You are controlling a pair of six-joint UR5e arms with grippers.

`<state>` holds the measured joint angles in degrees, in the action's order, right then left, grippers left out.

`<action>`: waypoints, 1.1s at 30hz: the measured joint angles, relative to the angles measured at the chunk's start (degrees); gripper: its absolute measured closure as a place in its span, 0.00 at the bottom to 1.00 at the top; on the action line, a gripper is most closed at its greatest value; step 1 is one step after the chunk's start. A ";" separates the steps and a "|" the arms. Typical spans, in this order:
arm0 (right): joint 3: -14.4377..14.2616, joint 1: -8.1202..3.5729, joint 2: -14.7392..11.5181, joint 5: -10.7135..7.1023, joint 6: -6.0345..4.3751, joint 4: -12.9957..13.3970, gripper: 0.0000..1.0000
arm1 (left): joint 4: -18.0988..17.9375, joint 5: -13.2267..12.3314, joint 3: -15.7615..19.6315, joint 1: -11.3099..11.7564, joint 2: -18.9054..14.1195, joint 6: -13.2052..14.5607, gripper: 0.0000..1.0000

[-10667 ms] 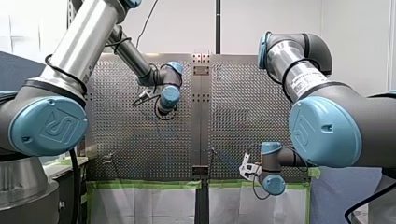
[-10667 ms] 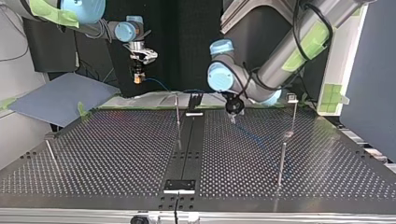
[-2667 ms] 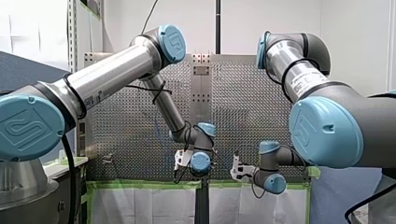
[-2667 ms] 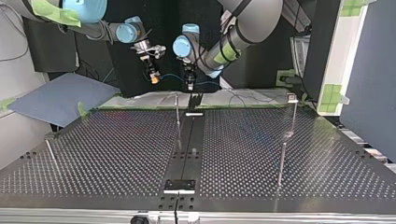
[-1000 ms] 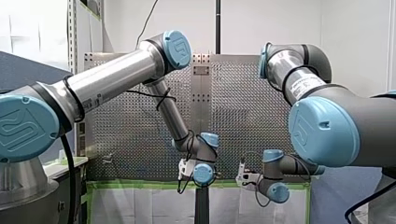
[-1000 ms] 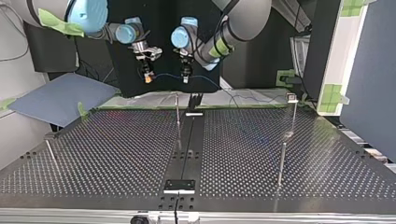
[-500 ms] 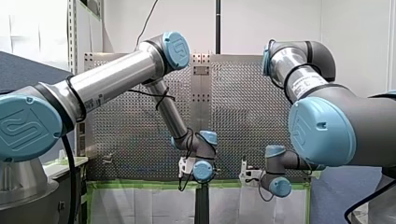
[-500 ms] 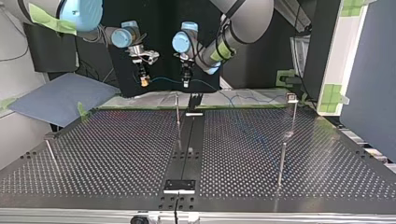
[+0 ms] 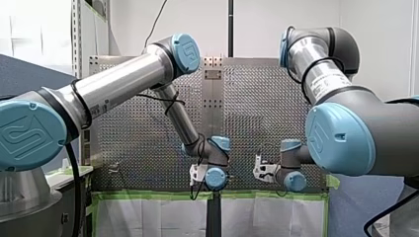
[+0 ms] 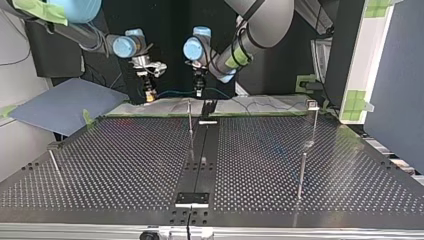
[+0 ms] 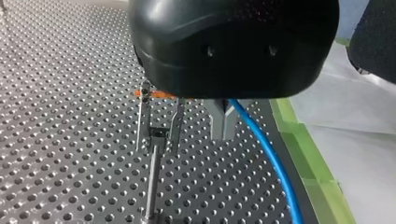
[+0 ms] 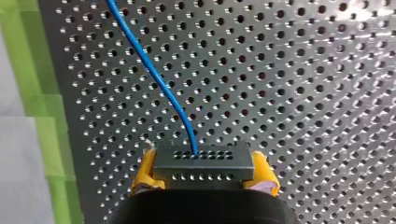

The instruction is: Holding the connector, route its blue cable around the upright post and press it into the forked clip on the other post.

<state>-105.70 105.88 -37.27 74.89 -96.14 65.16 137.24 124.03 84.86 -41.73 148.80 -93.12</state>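
1. Since half a second ago, my right pincer [image 10: 148, 94] has lifted slightly, while my left pincer [image 10: 198, 90] stays about where it was.
2. The perforated counter [image 10: 125, 165] spreads beneath both arms, with green tape [image 12: 46, 116] running along its edge.
3. In the top view both pincers point down above the counter's far edge, near each other but apart.
4. A thin upright post [image 10: 190, 125] stands on the counter just below the two pincers in the top view.
5. The blue cable [image 10: 172, 92] sags lightly from one pincer to the other. In the left wrist view it comes out from my left pincer's metal fingers [image 11: 218, 122], which are pinched together on it, and runs on above the counter.
6. A forked clip [image 11: 159, 126] on its thin stem stands just beside those fingers. The cable passes on the fingers' other side, outside the fork.
7. The dark connector [image 12: 204, 161] sits clamped between my right pincer's yellow pads [image 12: 145, 170], and the cable leaves its face.
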 joint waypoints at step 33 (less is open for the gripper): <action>3.16 0.38 -0.34 -0.86 -1.76 -2.48 1.00 | 1.59 -1.32 -2.66 2.43 0.02 -1.68 0.95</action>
<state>-102.54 106.26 -37.61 74.03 -97.90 62.69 138.83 122.71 82.20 -39.30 148.82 -94.79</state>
